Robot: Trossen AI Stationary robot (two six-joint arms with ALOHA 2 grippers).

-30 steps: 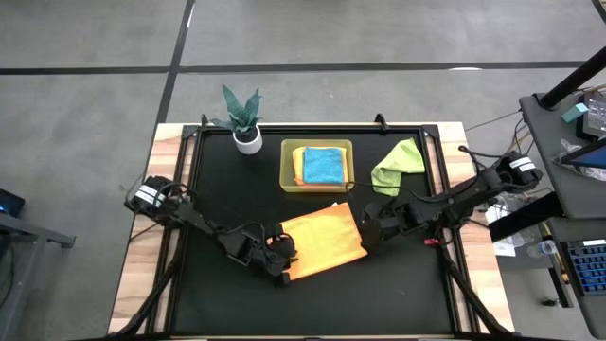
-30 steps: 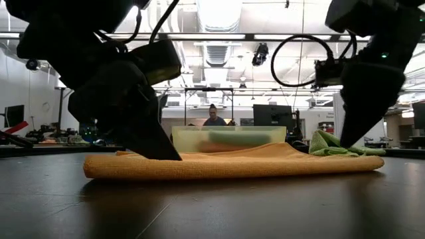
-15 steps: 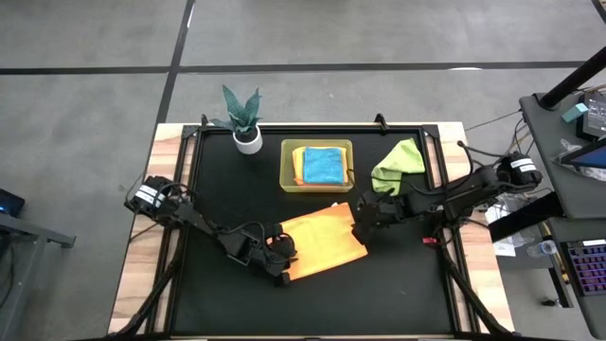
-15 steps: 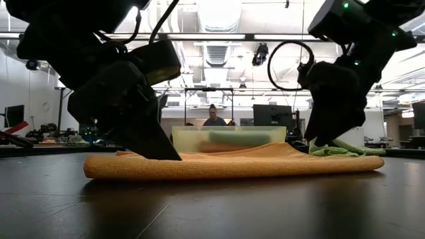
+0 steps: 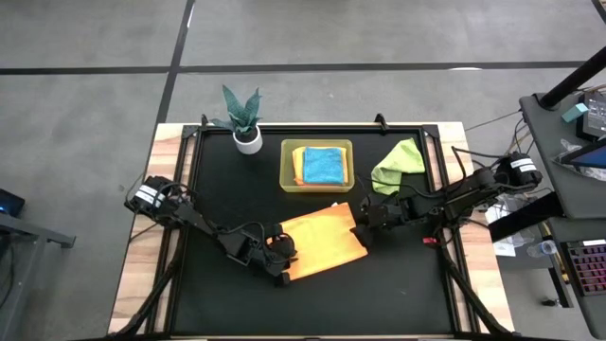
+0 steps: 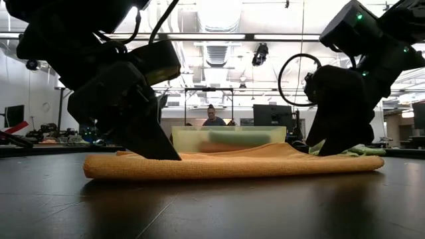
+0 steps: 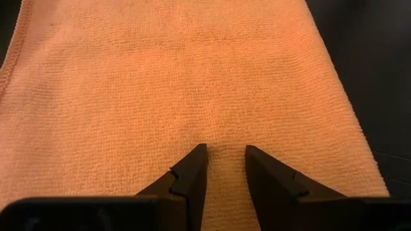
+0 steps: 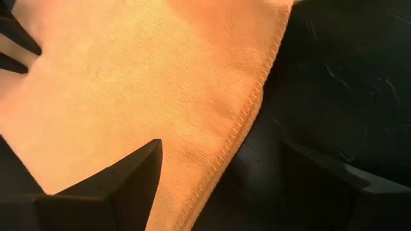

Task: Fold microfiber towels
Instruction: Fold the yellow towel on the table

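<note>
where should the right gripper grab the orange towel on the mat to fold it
Probably the stitched hem at its right edge. The orange towel lies flat on the black mat, so only an edge offers a lip. The right gripper already straddles that hem, open, one finger over cloth, the other over mat. Come in low from the right; the left gripper presses the opposite end.

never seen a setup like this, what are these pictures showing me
Two robot arms work at a black table, each ending in a two-finger gripper. One camera looks down from above, one sits at table height, and one rides on each wrist. An orange towel lies flat. The left gripper rests on its near edge, fingers slightly apart; the right gripper is wide open at its right edge. Neither holds anything. A yellow-green bin holds a blue towel on another orange one. A lime towel and a small plant sit nearby.
</note>
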